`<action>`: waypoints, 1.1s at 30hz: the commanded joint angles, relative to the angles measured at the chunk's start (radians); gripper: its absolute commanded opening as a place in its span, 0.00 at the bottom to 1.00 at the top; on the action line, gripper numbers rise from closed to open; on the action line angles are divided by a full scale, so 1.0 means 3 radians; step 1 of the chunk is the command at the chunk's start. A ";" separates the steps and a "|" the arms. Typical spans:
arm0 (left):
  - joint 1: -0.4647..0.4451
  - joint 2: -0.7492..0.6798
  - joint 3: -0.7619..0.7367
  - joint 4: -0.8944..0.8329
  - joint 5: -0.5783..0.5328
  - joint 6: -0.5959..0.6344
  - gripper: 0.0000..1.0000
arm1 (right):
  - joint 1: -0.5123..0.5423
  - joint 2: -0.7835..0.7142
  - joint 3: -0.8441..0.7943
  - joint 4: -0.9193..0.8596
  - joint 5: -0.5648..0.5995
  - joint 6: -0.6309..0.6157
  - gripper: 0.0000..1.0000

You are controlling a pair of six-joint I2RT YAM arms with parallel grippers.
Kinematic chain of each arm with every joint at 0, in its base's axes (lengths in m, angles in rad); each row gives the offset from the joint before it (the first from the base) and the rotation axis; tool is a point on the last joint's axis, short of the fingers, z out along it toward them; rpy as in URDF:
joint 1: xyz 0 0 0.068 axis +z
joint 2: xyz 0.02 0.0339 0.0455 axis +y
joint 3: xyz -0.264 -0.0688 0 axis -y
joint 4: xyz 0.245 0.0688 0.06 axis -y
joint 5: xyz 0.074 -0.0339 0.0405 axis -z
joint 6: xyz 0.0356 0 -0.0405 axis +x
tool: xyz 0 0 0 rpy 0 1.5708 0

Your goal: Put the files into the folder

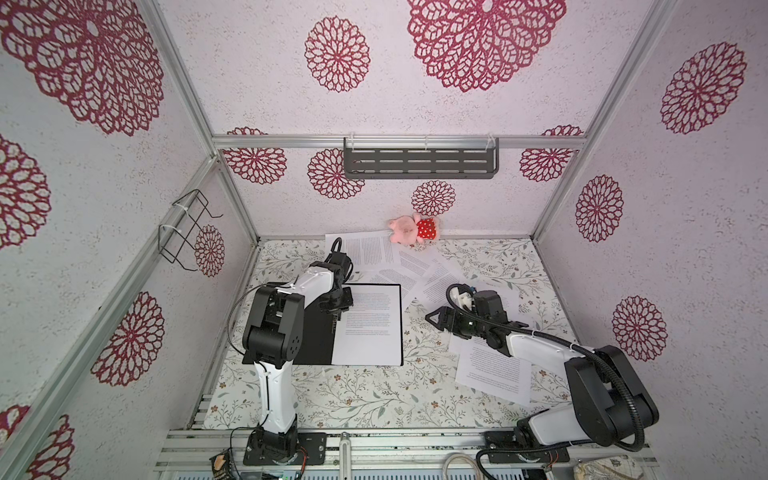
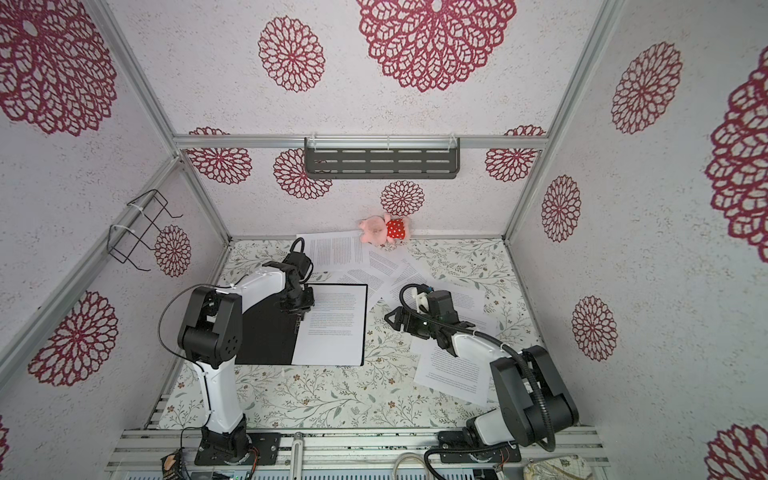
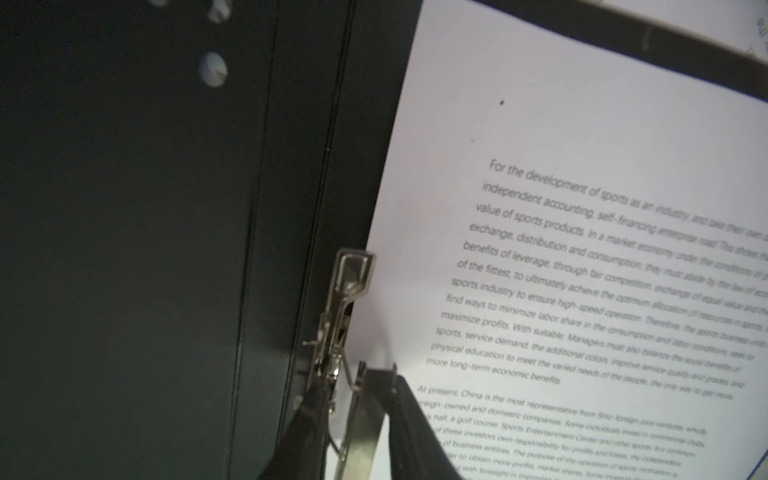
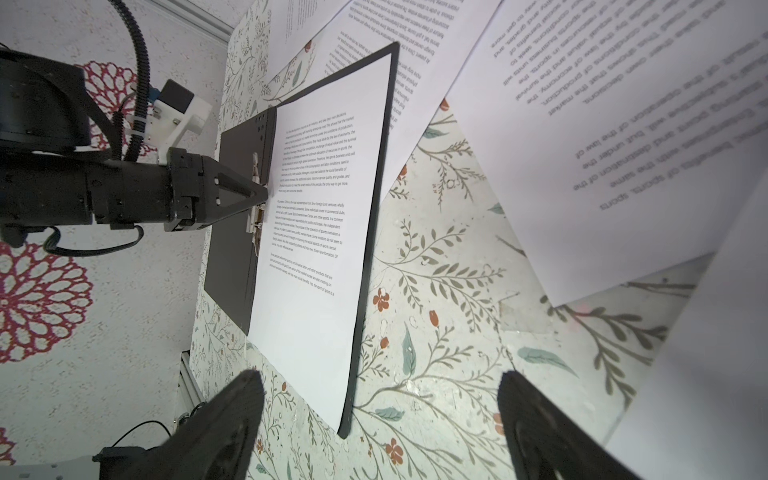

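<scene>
Likely the clipping step: the folder (image 1: 316, 345) lies open toward 9 o'clock on the tabletop (image 1: 353, 395), with one sheet (image 1: 370, 332) inside. The left tool (image 3: 357, 379) straddles the clip (image 3: 350, 286), jaws narrow; whether it grips, I cannot tell. The right tool (image 4: 380, 376), at the folder's 3 o'clock, gapes empty. Next, it should probably fetch the loose sheets (image 1: 494, 370) lying from 12 to 4 o'clock.

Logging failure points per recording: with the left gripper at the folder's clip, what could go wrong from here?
1. The left gripper straddles the spine clip, and the filed sheet has its edge right at it; the sheet might be creased or missed.
2. Loose sheets lie outside the folder; clamping now could shut them out.
3. The open right gripper hovers near them and may scatter them.
</scene>
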 commanded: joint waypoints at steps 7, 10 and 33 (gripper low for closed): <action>-0.0051 -0.0181 -0.0036 -0.0088 -0.0080 -0.0062 0.22 | -0.0016 0.0054 -0.0005 0.0122 -0.0096 0.0057 0.91; -0.0051 -0.0210 -0.0041 -0.0148 -0.0119 -0.0070 0.20 | -0.0014 0.0049 -0.0011 0.0118 -0.0101 0.0060 0.91; -0.0135 -0.0664 -0.0405 -0.0091 -0.0008 -0.0119 0.39 | -0.0016 -0.0025 -0.0183 0.0276 -0.0139 0.0171 0.91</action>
